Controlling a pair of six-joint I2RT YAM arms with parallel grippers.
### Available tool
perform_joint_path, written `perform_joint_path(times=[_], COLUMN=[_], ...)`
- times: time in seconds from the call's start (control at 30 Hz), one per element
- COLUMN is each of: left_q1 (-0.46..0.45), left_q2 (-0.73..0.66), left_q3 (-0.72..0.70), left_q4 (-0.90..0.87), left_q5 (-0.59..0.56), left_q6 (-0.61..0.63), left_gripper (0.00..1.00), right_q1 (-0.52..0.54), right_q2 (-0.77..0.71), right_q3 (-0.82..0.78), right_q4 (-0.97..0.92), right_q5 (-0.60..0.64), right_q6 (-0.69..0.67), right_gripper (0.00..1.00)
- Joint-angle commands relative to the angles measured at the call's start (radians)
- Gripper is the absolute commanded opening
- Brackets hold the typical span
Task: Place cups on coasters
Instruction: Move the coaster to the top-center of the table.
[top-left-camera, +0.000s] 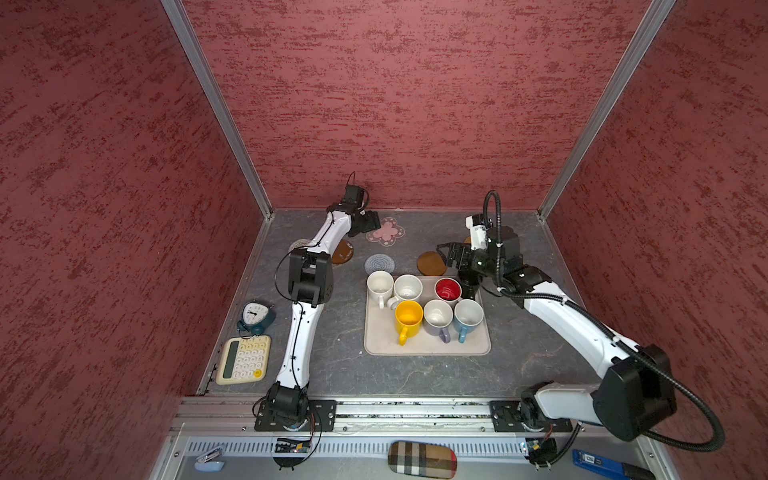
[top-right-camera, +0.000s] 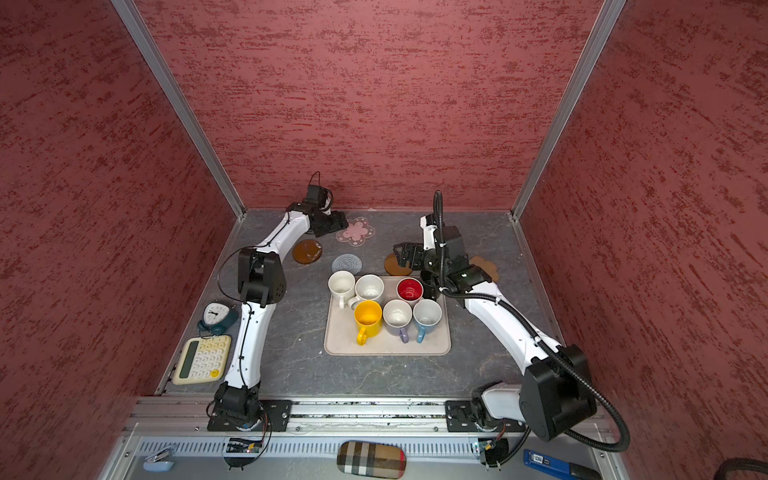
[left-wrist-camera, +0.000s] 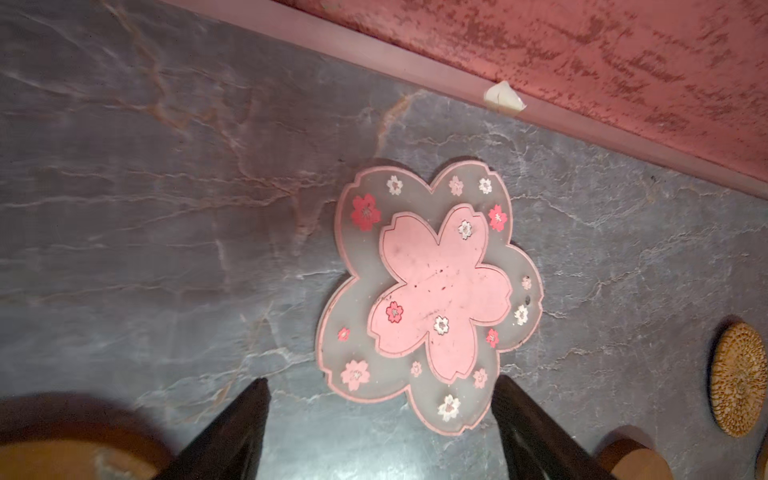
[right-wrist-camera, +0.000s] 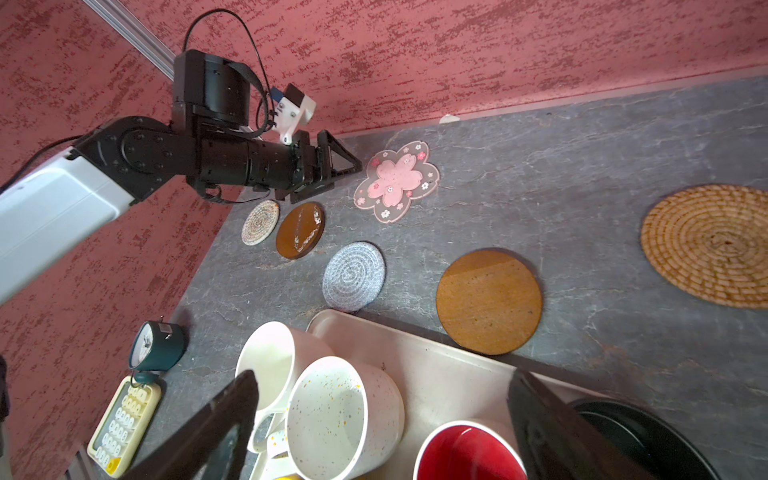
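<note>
The left tool (left-wrist-camera: 382, 380) stands wide and empty just beside the pink flower coaster (left-wrist-camera: 428, 291), near the far edge of the desk (top-left-camera: 436, 220). The right tool (right-wrist-camera: 382, 374), also wide and empty, hangs over the far side of the tray (top-left-camera: 428, 349). 7 cups (top-left-camera: 438, 313) stand upright on the tray at mid-desk; the black cup (right-wrist-camera: 640, 436) is cut off in the right wrist view and hidden under the right arm (top-left-camera: 573, 320) in both top views.

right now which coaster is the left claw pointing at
The pink flower coaster: it lies just ahead of the open left claw; the brown disc sits off to one side.
</note>
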Motion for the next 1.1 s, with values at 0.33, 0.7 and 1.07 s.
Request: perform_joint_path(times=[0.33,0.7,1.07], left_q1=[-0.029,-0.045,-0.086], left_q2=[0.06,0.127,0.14], left_q3=[0.037,0.097,0.097], left_q4=[0.034,0.039,0.05], left_q5=[0.043,0.06,0.095], left_q6=[-0.009,-0.034,-0.033], left_gripper=[0.82,0.81,0.8], right_q1=[0.01,0.01,0.01], right_q2=[0.074,0.074,0.063], right_q3=[0.049,0.042,0.033], right_q4=[-0.006,-0.002,-0.006], right_q5=[0.007,0.012,0.018], right_q6=[-0.025,-0.027,-0.025], right_gripper=[0.95,0.95,0.95])
